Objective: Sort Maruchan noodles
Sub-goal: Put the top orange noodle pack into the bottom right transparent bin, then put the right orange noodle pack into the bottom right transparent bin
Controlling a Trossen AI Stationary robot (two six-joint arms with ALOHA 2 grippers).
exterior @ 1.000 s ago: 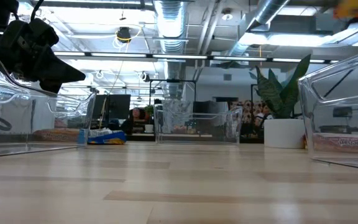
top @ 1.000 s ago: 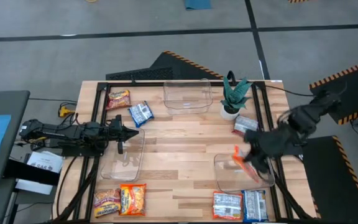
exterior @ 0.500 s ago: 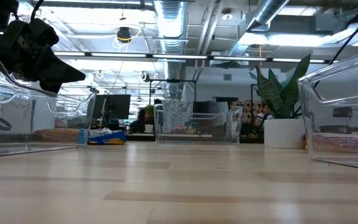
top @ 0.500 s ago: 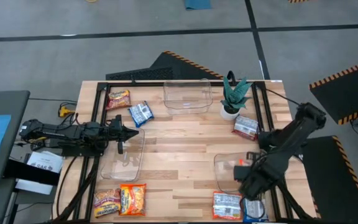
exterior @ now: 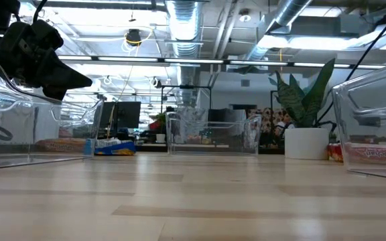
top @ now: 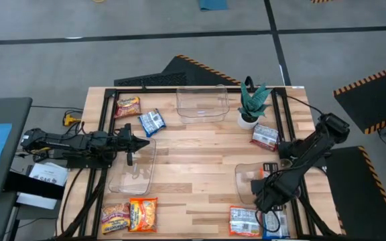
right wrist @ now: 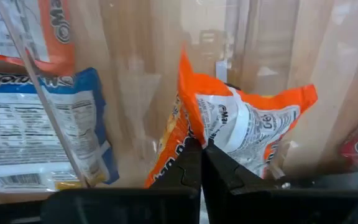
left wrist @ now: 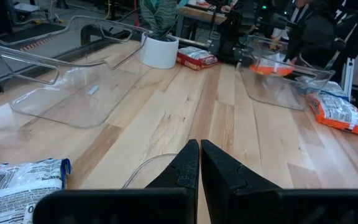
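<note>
From above, the pale wood-plank counter [top: 200, 144] carries glossy crinkled ramen packets: a red-yellow one [top: 127, 106] and a blue-white one [top: 152, 122] at the far left, two red-yellow ones [top: 130, 215] at the near left edge, one red-white [top: 265, 136] beside the potted plant [top: 252, 102], and an orange-white [top: 244, 221] at the near right edge. Three clear thin-walled bins stand apart: far centre [top: 202, 102], left [top: 134, 167], right [top: 256, 183]. The right tool [top: 265, 199] sits low at the right bin's near rim; half a second ago the bin lay slightly further left. The counter's middle lies open.

At table height, the left tool [exterior: 42, 57] hangs over the left bin [exterior: 25, 127]; the right bin [exterior: 374, 127] has slid rightward since the previous frame.

The left wrist camera shows its fingers [left wrist: 185, 171] pressed together on nothing, over smooth planks, a blue-white packet [left wrist: 17, 183] near.

The right wrist camera shows its fingers [right wrist: 188, 163] pinching the creased orange-white packet [right wrist: 241, 127] inside the bin, a blue-white packet [right wrist: 39, 134] beyond the clear wall
</note>
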